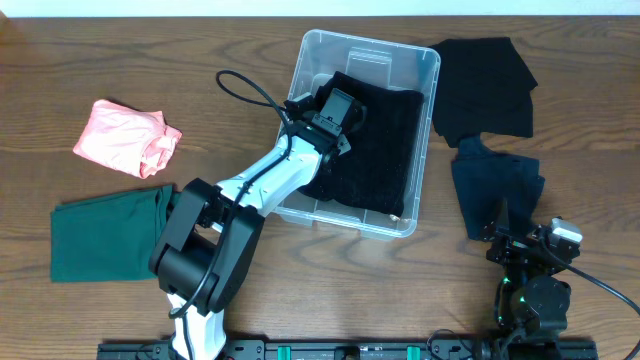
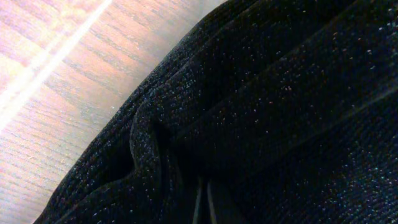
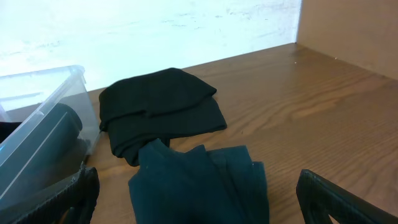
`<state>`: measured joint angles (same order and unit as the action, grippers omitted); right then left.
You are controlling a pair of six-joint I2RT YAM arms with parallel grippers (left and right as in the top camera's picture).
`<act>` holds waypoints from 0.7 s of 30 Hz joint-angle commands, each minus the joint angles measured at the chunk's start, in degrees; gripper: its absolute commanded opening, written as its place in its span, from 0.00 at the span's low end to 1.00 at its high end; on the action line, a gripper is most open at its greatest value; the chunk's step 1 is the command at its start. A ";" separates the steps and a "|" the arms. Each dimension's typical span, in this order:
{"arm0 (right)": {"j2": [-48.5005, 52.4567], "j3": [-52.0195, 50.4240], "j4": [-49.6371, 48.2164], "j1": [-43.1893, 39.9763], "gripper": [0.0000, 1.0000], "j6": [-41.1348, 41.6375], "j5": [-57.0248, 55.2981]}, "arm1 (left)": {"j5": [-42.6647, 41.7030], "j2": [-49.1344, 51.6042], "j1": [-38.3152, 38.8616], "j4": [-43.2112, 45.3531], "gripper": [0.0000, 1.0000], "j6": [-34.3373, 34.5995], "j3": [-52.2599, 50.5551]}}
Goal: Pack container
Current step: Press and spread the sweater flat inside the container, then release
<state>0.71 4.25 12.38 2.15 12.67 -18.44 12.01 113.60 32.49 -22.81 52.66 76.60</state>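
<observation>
The clear plastic container [image 1: 432, 75] stands at the table's middle back, and its corner shows in the right wrist view [image 3: 46, 102]. A black knit garment [image 1: 385, 140] lies inside it and fills the left wrist view [image 2: 261, 106]. My left gripper [image 1: 335, 108] is down inside the container. Its fingertips [image 2: 203, 205] are close together in a pinched fold of the knit. My right gripper [image 3: 199, 199] is open and empty near the front right. It is held well above a dark navy cloth [image 3: 199, 180].
The navy cloth [image 1: 495, 185] lies right of the container, with a folded black cloth [image 1: 485, 85] behind it [image 3: 161, 106]. A pink cloth [image 1: 128, 138] and a folded dark green cloth [image 1: 105, 235] lie on the left.
</observation>
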 commanded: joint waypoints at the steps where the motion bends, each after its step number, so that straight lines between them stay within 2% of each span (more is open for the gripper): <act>1: -0.22 -0.20 0.07 -0.26 0.99 0.59 0.02 | -0.85 -1.25 -0.44 -1.03 0.06 -2.47 0.81; 5: -0.22 -0.20 0.07 -0.26 0.99 0.59 0.02 | -0.81 -6.29 -0.44 -0.76 0.06 -5.88 3.39; 7: -0.22 -0.20 0.07 -0.26 0.99 0.59 0.02 | -0.81 -8.81 -0.44 1.73 0.07 -9.77 4.39; 11: -0.22 -0.20 0.07 -0.26 0.99 0.57 0.02 | -0.83 -10.99 -0.44 10.03 0.15 -19.52 4.46; 18: -0.22 -0.20 0.07 -0.26 0.99 0.57 0.02 | -0.81 -6.43 -0.68 17.29 0.17 -28.00 4.42; 21: -0.22 -0.20 0.07 -0.26 0.99 0.57 0.02 | -0.83 -2.05 -1.29 19.74 0.17 -29.09 4.42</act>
<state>0.71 4.25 12.38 2.15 12.67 -18.41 10.90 106.21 32.21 -4.21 28.40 81.10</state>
